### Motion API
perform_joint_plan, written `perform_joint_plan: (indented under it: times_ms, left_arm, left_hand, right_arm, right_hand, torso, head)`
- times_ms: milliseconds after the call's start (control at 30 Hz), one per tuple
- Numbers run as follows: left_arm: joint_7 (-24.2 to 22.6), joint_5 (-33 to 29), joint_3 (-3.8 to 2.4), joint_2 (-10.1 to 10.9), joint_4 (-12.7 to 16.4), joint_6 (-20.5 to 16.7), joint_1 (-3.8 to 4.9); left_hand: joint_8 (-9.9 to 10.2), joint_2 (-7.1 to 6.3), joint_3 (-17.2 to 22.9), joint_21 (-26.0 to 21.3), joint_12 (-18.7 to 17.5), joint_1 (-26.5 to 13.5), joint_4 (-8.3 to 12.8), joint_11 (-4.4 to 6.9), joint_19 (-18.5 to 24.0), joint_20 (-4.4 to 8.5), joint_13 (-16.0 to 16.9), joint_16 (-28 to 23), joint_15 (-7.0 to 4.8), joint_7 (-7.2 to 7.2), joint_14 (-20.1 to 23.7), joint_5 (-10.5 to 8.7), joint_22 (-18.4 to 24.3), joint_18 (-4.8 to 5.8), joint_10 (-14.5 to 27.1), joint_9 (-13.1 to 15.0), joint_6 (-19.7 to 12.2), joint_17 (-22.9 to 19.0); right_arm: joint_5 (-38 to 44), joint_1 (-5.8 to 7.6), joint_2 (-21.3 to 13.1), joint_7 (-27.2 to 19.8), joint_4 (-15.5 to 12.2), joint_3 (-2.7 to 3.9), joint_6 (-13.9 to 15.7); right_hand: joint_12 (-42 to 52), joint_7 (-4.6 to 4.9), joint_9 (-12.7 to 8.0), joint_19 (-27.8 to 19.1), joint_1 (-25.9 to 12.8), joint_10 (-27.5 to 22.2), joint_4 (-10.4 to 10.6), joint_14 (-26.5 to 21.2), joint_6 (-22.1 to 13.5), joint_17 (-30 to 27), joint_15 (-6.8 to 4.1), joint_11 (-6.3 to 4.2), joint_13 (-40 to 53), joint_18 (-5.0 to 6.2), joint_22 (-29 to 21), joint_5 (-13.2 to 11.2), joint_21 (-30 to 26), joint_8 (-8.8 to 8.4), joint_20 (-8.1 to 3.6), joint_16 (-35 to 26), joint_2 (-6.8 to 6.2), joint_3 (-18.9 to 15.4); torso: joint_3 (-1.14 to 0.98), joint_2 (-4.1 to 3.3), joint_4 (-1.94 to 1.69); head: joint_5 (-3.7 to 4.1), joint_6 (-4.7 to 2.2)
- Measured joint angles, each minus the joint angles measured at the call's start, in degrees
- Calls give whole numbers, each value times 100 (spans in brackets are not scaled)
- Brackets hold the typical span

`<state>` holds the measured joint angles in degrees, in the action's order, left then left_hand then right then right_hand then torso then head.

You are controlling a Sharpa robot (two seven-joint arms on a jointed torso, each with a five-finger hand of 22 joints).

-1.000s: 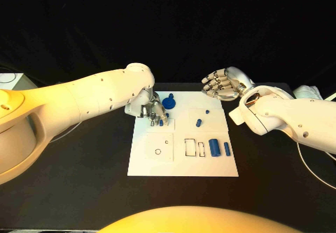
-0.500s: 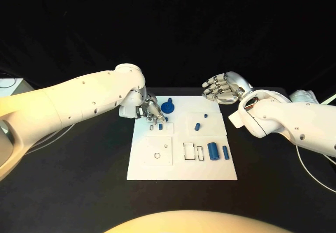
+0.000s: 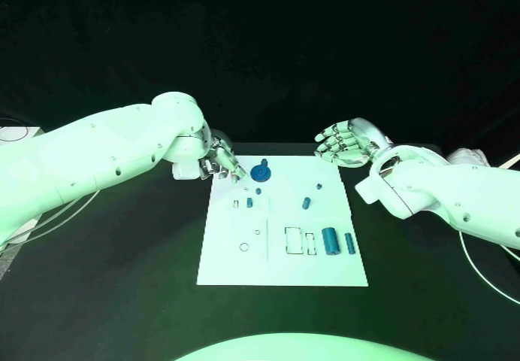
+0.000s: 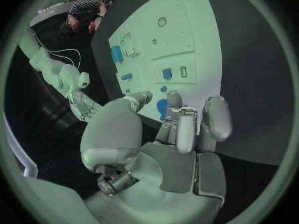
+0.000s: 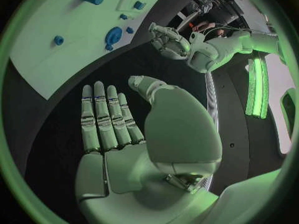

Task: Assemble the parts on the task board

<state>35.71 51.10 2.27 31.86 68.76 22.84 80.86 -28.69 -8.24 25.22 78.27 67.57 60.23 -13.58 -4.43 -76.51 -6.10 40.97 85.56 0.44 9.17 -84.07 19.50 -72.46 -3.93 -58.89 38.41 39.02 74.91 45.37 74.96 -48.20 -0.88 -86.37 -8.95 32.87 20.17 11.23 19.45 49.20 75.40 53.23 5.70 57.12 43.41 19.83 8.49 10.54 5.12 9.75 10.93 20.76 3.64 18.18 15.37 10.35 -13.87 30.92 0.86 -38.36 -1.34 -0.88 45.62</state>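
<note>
Parts lie scattered on the task board [image 3: 325, 271], the white plate in the middle of my black table [image 3: 119, 256]. A round blue part with a stub [image 3: 261, 172] sits by the board's far edge, a small upright piece [image 3: 249, 201] and a short peg [image 3: 306, 202] further in, and a larger cylinder [image 3: 331, 236] with a slimmer one [image 3: 349, 242] beside it near the right edge. Bare table runs wide on both sides of the board.

My left hand [image 3: 220, 159] hovers over the board's far left corner, fingers curled downward and holding nothing that I can see. My right hand [image 3: 345, 141] is off the far right corner, palm inward, fingers straight and apart, empty.

Since a second ago my left hand has pulled back from the small upright piece toward the corner; my right hand has barely shifted. Beyond the table the room is dark.
</note>
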Motion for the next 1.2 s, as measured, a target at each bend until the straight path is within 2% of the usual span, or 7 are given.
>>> perform_joint_plan:
  times_ms: [67,133,200,333,567,900,1200]
  left_arm:
    - [-17,8,-8,34,-14,-146,1]
    - [-36,26,-13,44,-53,-263,1]
    - [-64,56,-17,40,-127,-391,2]
    - [-125,129,-19,-32,-327,-613,3]
    - [-241,333,-16,-291,-712,-876,3]
    - [-360,542,116,-663,-1324,-935,-9]
    - [-487,624,199,-899,-1795,-832,-23]
  left_hand:
    - [150,-19,-153,53,31,-19,-153,-45,-50,-50,26,32,20,49,14,-63,-58,0,-45,-185,-75,0]
    - [274,-41,-279,85,55,-41,-275,-70,-74,-74,35,53,43,68,-5,-252,-108,0,-71,-348,-186,0]
    - [318,-41,-359,85,55,-41,-311,-82,-78,-78,43,53,61,76,13,-369,-137,0,-84,-444,-194,0]
    - [322,-67,-424,111,99,-5,-295,-77,-110,-110,77,75,61,73,13,-384,-177,-1,-105,-548,-106,0]
    - [98,0,-523,134,99,151,-302,-30,-131,-88,26,75,61,-32,13,-384,-176,-1,-156,-612,222,0]
    - [-27,23,-570,134,78,280,-286,4,-109,-64,-24,75,17,-78,12,-384,-146,1,-121,-612,309,0]
    - [-203,-67,-768,134,77,370,-309,66,-109,-23,-44,75,-24,-110,13,-466,-135,0,-101,-584,340,0]
  right_arm:
    - [0,-2,-11,-4,8,0,-2]
    - [0,-4,-17,-6,11,0,-3]
    - [0,-4,-21,-10,11,0,-3]
    - [0,-4,-27,-14,19,-1,-3]
    - [-1,-5,-32,-43,22,-1,14]
    - [-35,-4,-72,-131,-6,0,90]
    - [-62,-1,-80,-177,-25,1,126]
  right_hand:
    - [0,0,0,0,0,0,0,0,0,0,0,0,0,0,0,0,0,0,0,0,0,0]
    - [0,0,0,0,0,0,0,0,0,0,0,0,0,0,0,0,0,0,0,0,0,0]
    - [0,0,0,0,0,0,0,0,0,0,0,0,0,0,0,0,0,0,0,0,0,0]
    - [0,0,0,0,0,0,0,0,0,0,0,0,0,0,0,0,0,0,0,0,0,0]
    - [0,0,0,0,0,0,-16,0,0,-7,0,0,-6,0,-13,0,0,0,0,-22,0,17]
    - [0,0,-5,0,0,0,-16,0,0,-11,0,0,-13,0,-19,0,0,0,0,-22,0,17]
    - [0,0,-13,1,0,0,-16,0,0,-26,0,0,-36,0,-49,0,0,0,0,-45,0,17]
  torso:
    - [2,0,-3]
    - [1,0,-7]
    - [0,-3,-7]
    - [0,-12,-7]
    - [-1,-19,25]
    - [14,-73,45]
    - [34,-119,64]
  head:
    - [0,-29]
    - [-5,-50]
    - [-14,-69]
    - [-21,-90]
    - [-34,-120]
    - [-27,-163]
    - [-53,-187]
